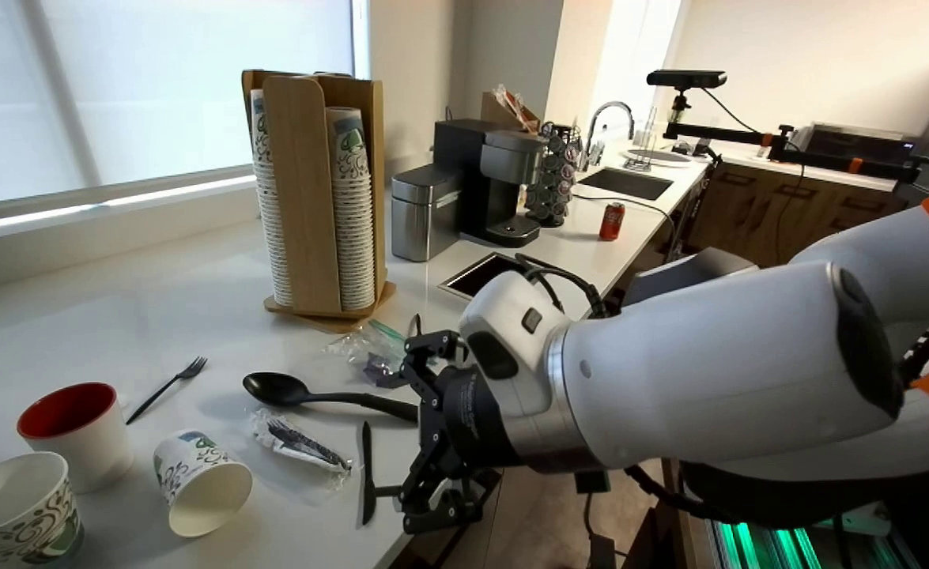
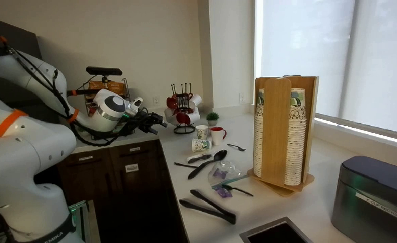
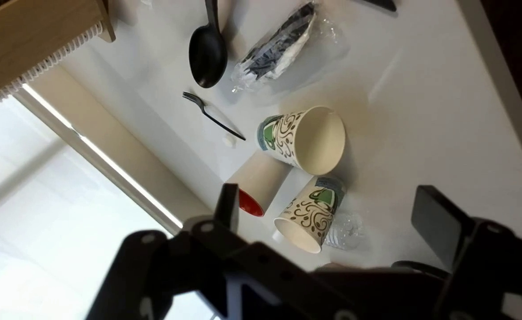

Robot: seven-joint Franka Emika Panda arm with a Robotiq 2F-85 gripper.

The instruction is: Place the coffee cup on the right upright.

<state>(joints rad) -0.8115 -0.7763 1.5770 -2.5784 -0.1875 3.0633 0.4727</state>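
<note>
Target was the white printed paper coffee cup (image 1: 195, 478), lying on its side on the table (image 1: 294, 529), mouth toward the table edge. It lay between the wrapped cutlery packet (image 1: 298, 445) and the upright brown-swirled paper cup (image 1: 21, 514), with the red-lined white mug (image 1: 81, 442) also near. Righting not done yet.

The hand (image 3: 332, 212): fingers spread wide, nothing held, well apart from the target.

Handling, my read: very light, looked empty inside. Thin paper wall, would likely have gone oval or creased mid-body under a firm squeeze; rolled rim and base end looked stiffest. Surface probably smooth, not badly slippery, but a round tapered body was liable to roll or skid at a one-sided touch.

Best hold, I figured: across the body, just base-side of the middle, a finger each side, both meeting it together, squeeze barely past contact, then lift and rotate mouth up. Fallback was a rim pinch, one finger inside the mouth, but it could've pivoted there. Spread looked ample for its width. Snag: mug and upright cup were near enough for a wide finger to knock.
</note>
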